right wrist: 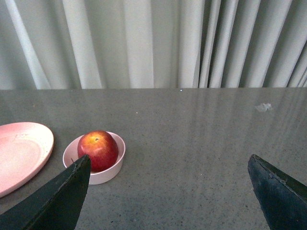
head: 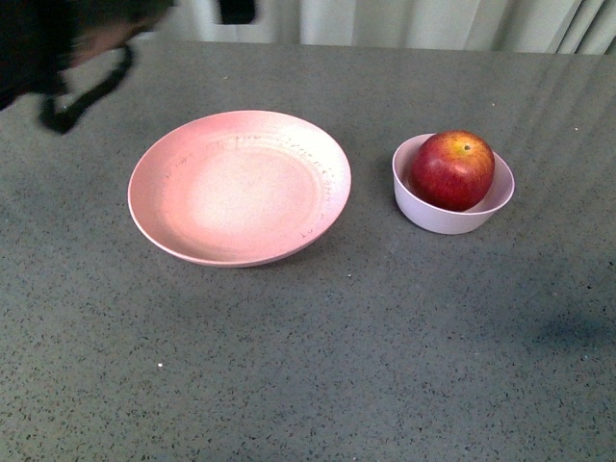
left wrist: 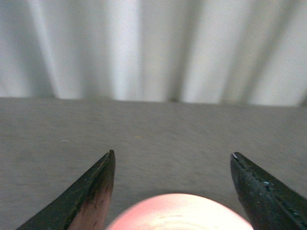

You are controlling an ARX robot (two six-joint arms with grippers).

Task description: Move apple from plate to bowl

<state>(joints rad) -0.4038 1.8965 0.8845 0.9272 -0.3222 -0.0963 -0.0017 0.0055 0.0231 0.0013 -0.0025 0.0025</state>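
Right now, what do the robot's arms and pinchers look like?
The left end effector has two black, pointed, wedge-shaped fingers; one shows a reddish tint. The right end effector has the same dark, tapering fingers. In the front view, the left arm is a blurry black shape with a looping black cable.

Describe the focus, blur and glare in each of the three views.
Front view: table sharp, the apple and bowl crisp, the left arm at the top corner motion-blurred. Left wrist view: soft all over, the plate edge overexposed to a pale glow between the open left gripper fingers. Right wrist view: scene in focus, a small pale spot on the table at the right, right gripper fingers dark and near.
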